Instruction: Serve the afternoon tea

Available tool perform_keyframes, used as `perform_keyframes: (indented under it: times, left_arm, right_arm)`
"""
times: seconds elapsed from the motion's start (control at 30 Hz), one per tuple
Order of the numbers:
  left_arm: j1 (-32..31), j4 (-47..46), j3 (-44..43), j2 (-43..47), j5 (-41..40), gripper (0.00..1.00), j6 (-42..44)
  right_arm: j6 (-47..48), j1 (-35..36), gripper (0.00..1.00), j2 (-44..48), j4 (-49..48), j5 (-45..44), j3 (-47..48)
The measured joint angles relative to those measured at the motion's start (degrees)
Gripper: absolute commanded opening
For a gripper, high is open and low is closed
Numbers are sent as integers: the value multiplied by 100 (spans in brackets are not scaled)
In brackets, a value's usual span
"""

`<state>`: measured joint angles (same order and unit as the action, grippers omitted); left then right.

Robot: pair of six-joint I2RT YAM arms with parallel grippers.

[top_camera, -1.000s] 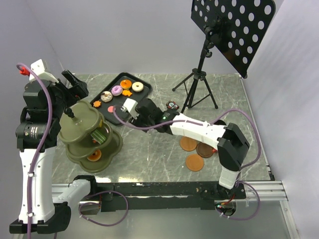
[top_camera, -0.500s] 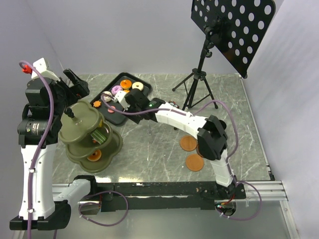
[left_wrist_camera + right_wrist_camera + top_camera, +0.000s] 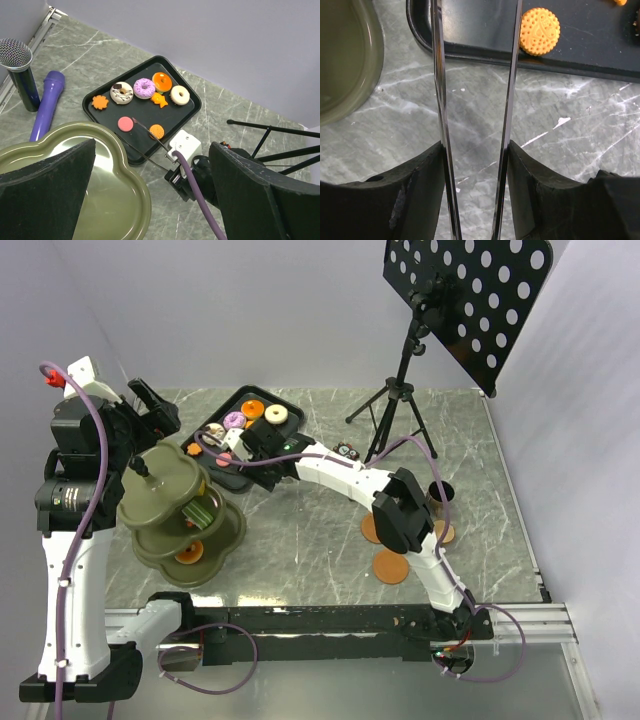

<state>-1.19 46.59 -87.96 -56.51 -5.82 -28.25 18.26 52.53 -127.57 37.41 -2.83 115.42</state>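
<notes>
Your right end effector (image 3: 475,150) grips the thin metal tongs (image 3: 512,75), tips over the black rectangular tray (image 3: 175,117), perhaps touching the pink round pastry (image 3: 125,123); your left end effector (image 3: 152,165) stands open.

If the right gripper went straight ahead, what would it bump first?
Probably the pink round pastry: the right gripper holds the tongs out over the black tray, tips near it. The orange cookie lies just beside that line. Height is unclear.

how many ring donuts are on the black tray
4, in a row along the black tray's far side: chocolate-topped donut, purple donut, orange donut, cream donut. None seems hidden.
</notes>
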Motion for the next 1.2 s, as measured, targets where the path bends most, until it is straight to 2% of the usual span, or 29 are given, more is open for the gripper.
perform_keyframes:
  times: [0.67, 1.2]
  left_arm:
    - [0, 0, 0, -9, 11, 100, 15]
    - [0, 0, 0, -111, 175, 100, 13]
  right_arm:
    - [127, -44, 55, -562, 179, -122, 551]
    - [330, -44, 37, -807, 157, -407, 577]
